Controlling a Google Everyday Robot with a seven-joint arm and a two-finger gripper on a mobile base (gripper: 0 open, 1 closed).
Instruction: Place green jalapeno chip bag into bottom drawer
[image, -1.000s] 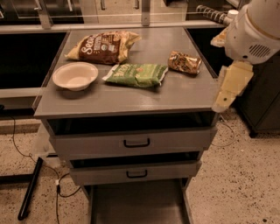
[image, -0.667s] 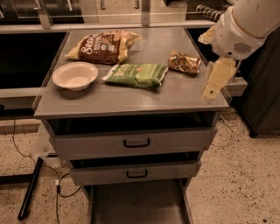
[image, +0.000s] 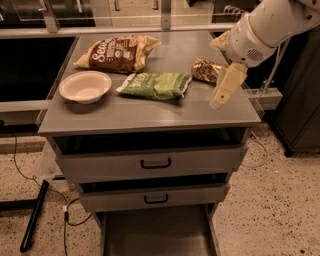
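Observation:
The green jalapeno chip bag (image: 156, 85) lies flat on the grey cabinet top (image: 150, 117), near its middle. The gripper (image: 223, 92) hangs from the white arm over the top's right part, to the right of the green bag and apart from it, with nothing visibly in it. The bottom drawer (image: 155, 232) is pulled out at floor level, a plain grey tray with nothing showing inside.
A white bowl (image: 85, 86) sits left of the green bag. A large brown-and-yellow bag (image: 117, 52) lies at the back. A small gold-brown bag (image: 206, 70) lies just behind the gripper. Two grey drawer fronts with black handles (image: 155, 163) sit slightly ajar.
The arm and gripper have moved left and towards the back, from beyond the cabinet's right edge to over its top near the gold-brown bag. The bags and bowl have not moved.

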